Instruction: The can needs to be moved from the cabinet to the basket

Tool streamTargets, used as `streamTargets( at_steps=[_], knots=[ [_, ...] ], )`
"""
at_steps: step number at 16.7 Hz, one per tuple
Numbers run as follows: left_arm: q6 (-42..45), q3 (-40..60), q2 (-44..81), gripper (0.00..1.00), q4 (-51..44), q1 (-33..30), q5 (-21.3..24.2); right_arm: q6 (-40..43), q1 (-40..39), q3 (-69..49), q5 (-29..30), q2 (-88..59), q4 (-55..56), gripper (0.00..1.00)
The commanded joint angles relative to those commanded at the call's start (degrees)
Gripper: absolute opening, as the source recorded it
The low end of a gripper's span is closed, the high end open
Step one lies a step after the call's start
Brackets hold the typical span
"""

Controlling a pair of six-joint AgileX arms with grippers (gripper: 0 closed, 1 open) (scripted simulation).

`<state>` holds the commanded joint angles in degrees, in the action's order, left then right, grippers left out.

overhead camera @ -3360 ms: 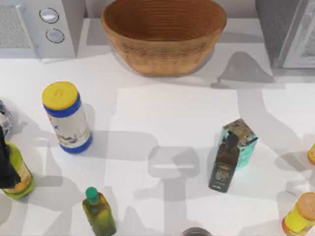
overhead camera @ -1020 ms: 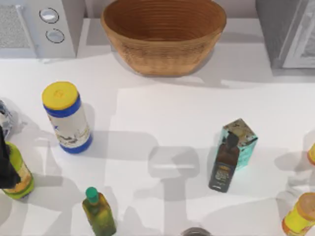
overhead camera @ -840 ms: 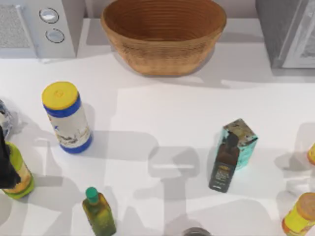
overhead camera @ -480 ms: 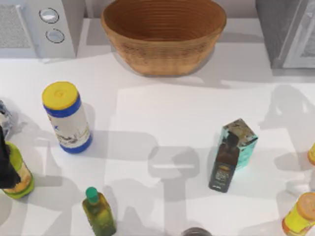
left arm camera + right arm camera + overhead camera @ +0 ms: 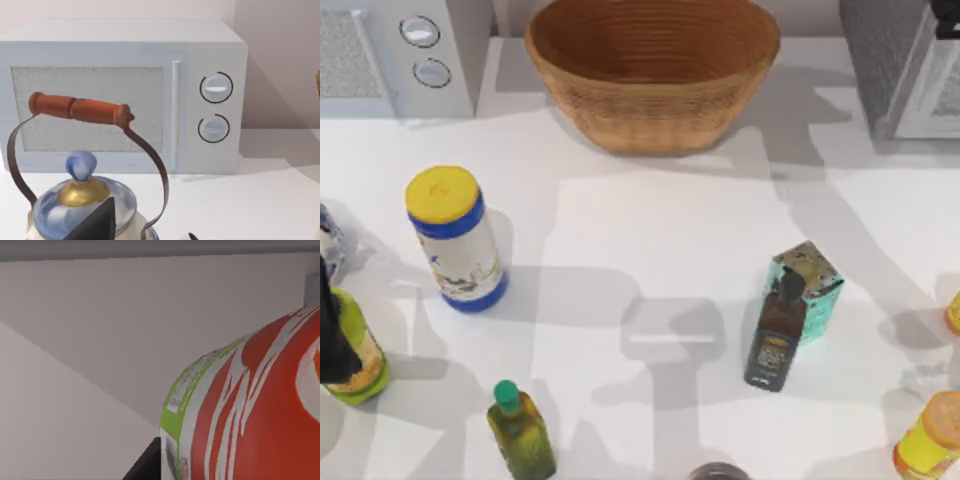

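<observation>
the basket [image 5: 652, 75] sits at the top centre of the tabletop [image 5: 650, 240], between the microwave [image 5: 395, 55] in the upper left corner and the cabinet [image 5: 905, 65] in the upper right. a lidded cylinder [image 5: 455, 238] stands at middle left. right of centre, a bottle [image 5: 775, 335] stands just in front of a small carton [image 5: 812, 285]. another bottle [image 5: 520, 432] stands at lower left.

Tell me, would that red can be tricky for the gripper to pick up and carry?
Probably a little. The can has a smooth, glossy, curved side, so it may slip or roll if released on its side. It looks like a thin drinks can, likely stiff enough for a gentle grip. Whether it is full or heavy can't be told.
</observation>
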<state>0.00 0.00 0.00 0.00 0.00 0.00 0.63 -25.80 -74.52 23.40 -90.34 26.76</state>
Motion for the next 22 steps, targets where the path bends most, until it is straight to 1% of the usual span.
streamTargets(
  at_steps=[3,5,7,10,17,22],
  knots=[
    [0.0,0.0,0.0,1.0,0.0,0.0,0.0,-0.4,-4.7,-12.6,6.0,-17.1,1.7,0.0],
    [0.0,0.0,0.0,1.0,0.0,0.0,0.0,-0.8,-7.4,-19.0,9.6,-26.4,2.1,0.0],
    [0.0,0.0,0.0,1.0,0.0,0.0,0.0,-1.2,-9.7,-23.4,12.5,-33.5,2.2,0.0],
    [0.0,0.0,0.0,1.0,0.0,0.0,0.0,-1.5,-11.7,-26.5,15.3,-39.4,1.9,0.0],
    [0.0,0.0,0.0,1.0,0.0,0.0,0.0,-1.6,-11.8,-26.7,15.6,-40.5,1.8,0.0],
    [0.0,0.0,0.0,1.0,0.0,0.0,0.0,-1.5,-11.0,-30.8,14.8,-43.6,1.1,0.0]
  ],
)
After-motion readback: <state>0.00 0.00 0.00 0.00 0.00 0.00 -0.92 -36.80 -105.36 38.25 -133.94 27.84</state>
